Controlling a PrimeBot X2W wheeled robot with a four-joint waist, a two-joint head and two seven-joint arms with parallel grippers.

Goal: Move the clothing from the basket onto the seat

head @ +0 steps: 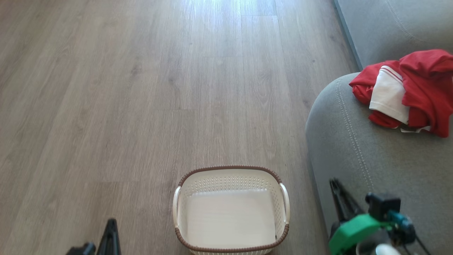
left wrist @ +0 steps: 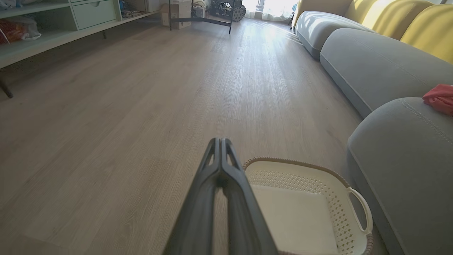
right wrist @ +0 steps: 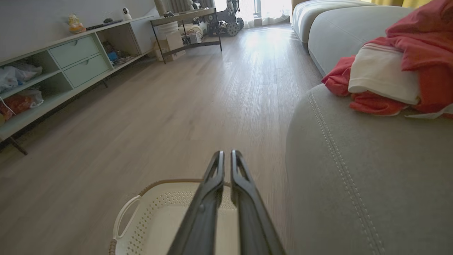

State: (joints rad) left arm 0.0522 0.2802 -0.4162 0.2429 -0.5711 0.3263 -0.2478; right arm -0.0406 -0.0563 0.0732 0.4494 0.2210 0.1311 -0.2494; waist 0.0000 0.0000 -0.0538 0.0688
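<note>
The clothing (head: 421,85) lies bunched on the seat (head: 371,159), red with a white panel and stripe trim; it also appears in the right wrist view (right wrist: 407,60) and as a red edge in the left wrist view (left wrist: 440,99). The basket (head: 230,167) stands on the floor by the seat's rounded edge, with nothing in it. My left gripper (left wrist: 220,140) hangs left of the basket (left wrist: 300,163), its fingers pressed together and holding nothing. Right of the basket, my right gripper (right wrist: 226,152) has only a thin slit between its fingers and holds nothing. Both grippers show low in the head view, left gripper (head: 110,226) and right gripper (head: 334,184).
Wood floor (head: 141,88) stretches ahead and to the left. A second grey cushion (head: 389,32) continues the sofa beyond the seat, with yellow back cushions (left wrist: 407,21). A pale green shelf unit (right wrist: 70,60) lines the far wall, and a black-framed table (right wrist: 187,21) stands at the room's end.
</note>
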